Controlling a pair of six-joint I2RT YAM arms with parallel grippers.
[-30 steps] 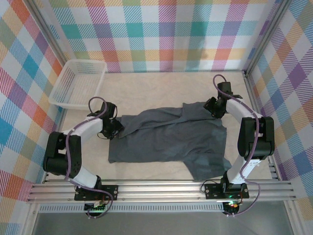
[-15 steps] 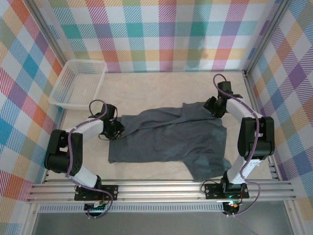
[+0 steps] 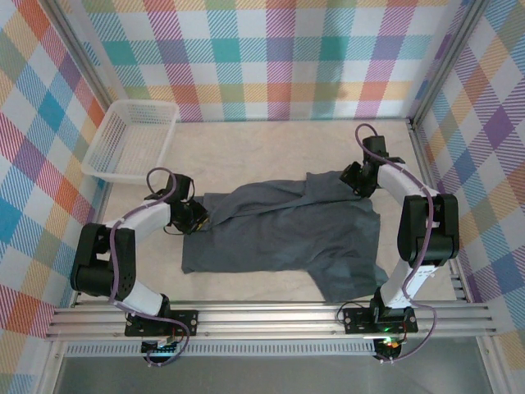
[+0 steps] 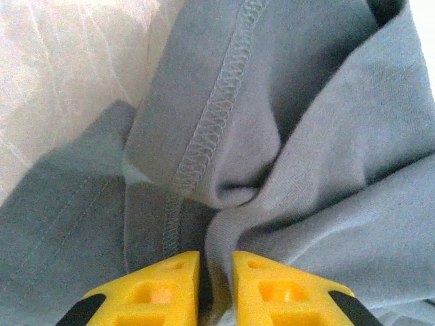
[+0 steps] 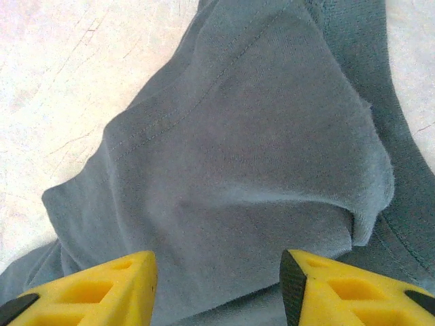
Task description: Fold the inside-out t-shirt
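Observation:
The inside-out t-shirt (image 3: 287, 238), slate blue-grey and wrinkled, lies spread across the middle of the table, one part hanging toward the near right. My left gripper (image 3: 199, 220) sits at the shirt's left edge. In the left wrist view its yellow fingers (image 4: 163, 285) stand close together around a raised fold of the t-shirt (image 4: 285, 163) beside a stitched seam, not yet pinching it. My right gripper (image 3: 354, 182) rests at the shirt's far right corner. There its fingers (image 5: 326, 285) stand wide apart over a bulge of the t-shirt (image 5: 251, 156), holding nothing.
A white mesh basket (image 3: 123, 176) stands at the far left of the table. Metal frame posts and checkered walls close in the sides and back. Pale table surface (image 3: 262, 152) shows beyond the shirt.
The left gripper's jaws have narrowed around a fold at the shirt's left edge, and its arm shifted slightly. The right arm and the shirt have stayed where they were.

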